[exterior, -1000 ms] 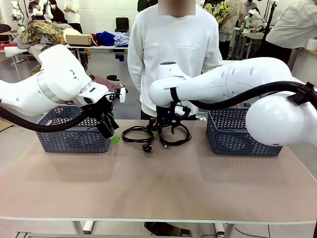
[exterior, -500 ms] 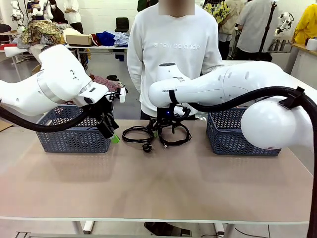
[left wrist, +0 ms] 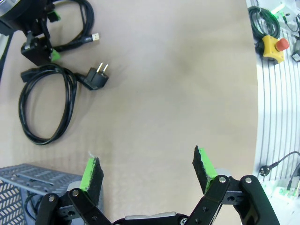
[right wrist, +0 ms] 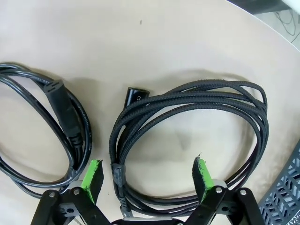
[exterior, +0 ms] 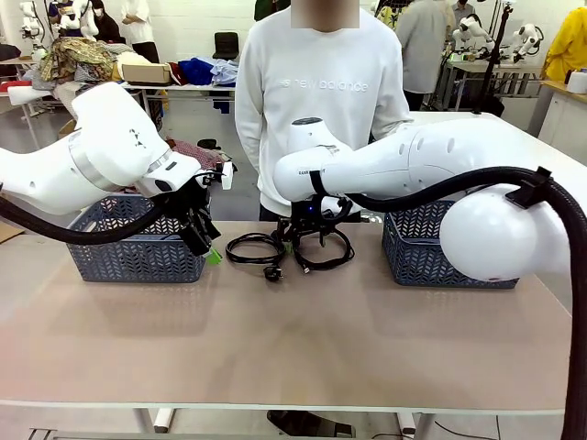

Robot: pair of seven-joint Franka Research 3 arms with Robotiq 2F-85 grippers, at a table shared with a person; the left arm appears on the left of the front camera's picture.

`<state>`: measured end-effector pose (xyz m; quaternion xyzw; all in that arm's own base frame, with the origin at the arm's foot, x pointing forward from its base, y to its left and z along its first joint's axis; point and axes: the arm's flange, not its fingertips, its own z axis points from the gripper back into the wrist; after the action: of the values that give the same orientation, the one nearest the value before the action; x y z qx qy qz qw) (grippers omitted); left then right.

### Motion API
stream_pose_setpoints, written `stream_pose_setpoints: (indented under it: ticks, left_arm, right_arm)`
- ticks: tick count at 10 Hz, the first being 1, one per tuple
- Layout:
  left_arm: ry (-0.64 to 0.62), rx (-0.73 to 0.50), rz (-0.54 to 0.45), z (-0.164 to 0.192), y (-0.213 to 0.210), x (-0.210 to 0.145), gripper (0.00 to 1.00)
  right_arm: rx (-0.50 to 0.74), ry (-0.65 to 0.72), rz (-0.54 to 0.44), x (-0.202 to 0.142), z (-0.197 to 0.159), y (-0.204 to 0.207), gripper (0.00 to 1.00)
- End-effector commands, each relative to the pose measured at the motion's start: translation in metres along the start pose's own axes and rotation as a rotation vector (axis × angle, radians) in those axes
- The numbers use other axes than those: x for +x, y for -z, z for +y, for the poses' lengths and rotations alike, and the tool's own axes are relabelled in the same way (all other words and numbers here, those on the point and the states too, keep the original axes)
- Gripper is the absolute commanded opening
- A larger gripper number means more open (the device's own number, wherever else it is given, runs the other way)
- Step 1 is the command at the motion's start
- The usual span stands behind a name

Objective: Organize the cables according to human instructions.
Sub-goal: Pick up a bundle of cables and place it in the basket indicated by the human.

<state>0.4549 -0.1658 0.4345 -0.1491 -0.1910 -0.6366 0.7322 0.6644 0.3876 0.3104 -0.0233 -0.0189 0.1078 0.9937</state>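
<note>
Two black cables lie at the far middle of the table. The left one is a power cord coil with a chunky plug. The right one is a braided coil with a small plug. My right gripper hangs open just over the braided coil, and the coil's near strands run between its green pads. My left gripper stands open above bare table beside the left basket, holding nothing.
A blue-grey lattice basket stands at the far left and another at the far right. A person in a white sweatshirt stands behind the table's far edge. The near half of the table is bare.
The right arm's elbow has drifted slightly to the left. Both grippers stay open where they were, and the cables have not moved.
</note>
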Motion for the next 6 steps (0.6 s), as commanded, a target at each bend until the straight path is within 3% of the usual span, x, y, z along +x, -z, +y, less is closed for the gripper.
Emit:
stream_pose_setpoints:
  ticks: [1, 6]
  left_arm:
    - [-0.001, 0.001, -0.001, 0.0010, -0.0014, -0.0004, 1.00]
    - [-0.001, 0.001, -0.001, 0.0010, -0.0014, -0.0004, 1.00]
  right_arm:
    - [-0.064, 0.033, -0.020, 0.0105, 0.0080, -0.0046, 1.00]
    - [-0.076, 0.024, -0.009, 0.0084, 0.0116, -0.0037, 1.00]
